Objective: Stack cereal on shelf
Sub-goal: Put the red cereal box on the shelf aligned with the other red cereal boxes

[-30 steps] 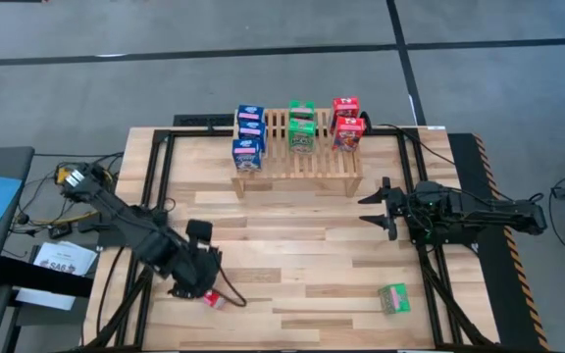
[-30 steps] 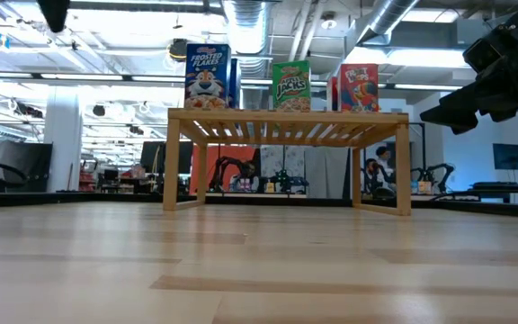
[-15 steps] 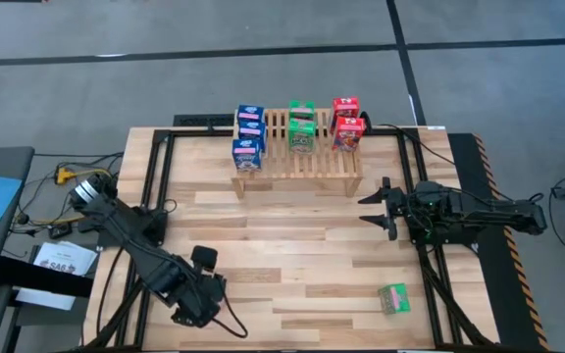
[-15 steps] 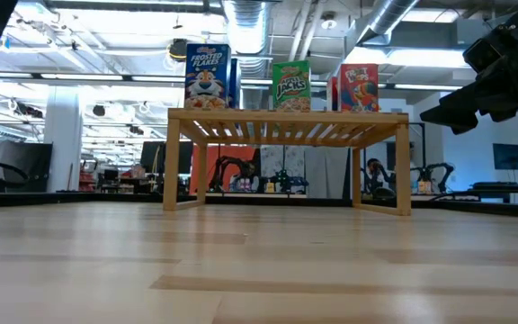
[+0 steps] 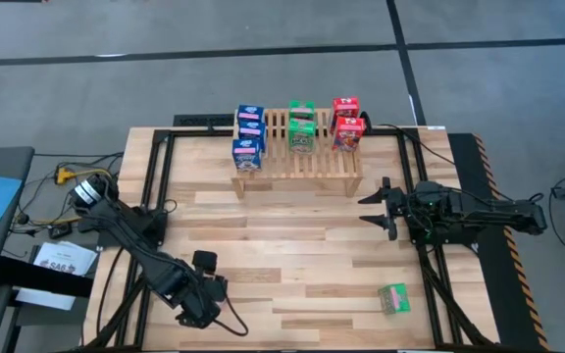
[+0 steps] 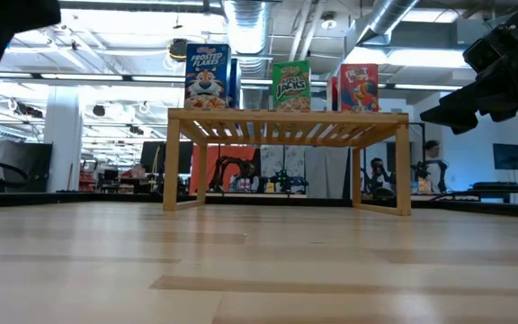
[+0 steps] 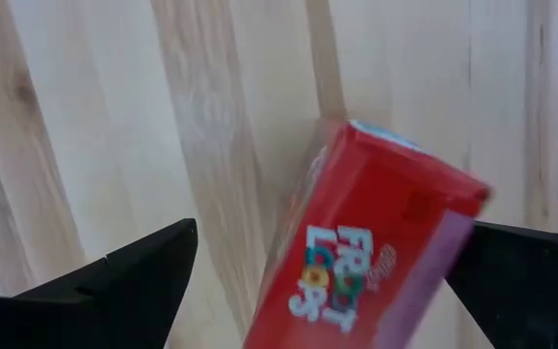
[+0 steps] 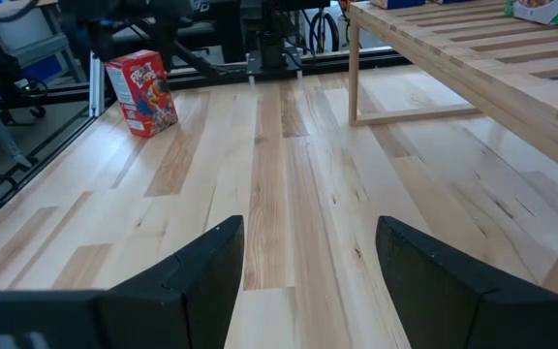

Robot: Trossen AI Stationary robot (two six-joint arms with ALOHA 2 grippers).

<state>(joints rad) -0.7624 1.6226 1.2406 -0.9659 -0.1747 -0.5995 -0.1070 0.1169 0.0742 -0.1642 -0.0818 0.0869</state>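
Left tool [image 5: 200, 306], fingers apart, has dropped over the small red cardboard cereal box [image 7: 376, 254] standing at the wood-plank worktop's [image 5: 292, 255] near-left, now hiding it from above. Right tool [image 5: 375, 206] unchanged, fingers apart and empty, right of the light slatted wooden shelf [image 5: 307, 169] carrying seven boxes.

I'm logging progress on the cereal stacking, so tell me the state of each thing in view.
left gripper: open, fingers either side of the loose red box.
loose red box: upright on the table, not gripped.
right gripper: open, empty, above the table.
loose green box: on the table, off the shelf.
shelf: holds three blue boxes, two green boxes, two red boxes.
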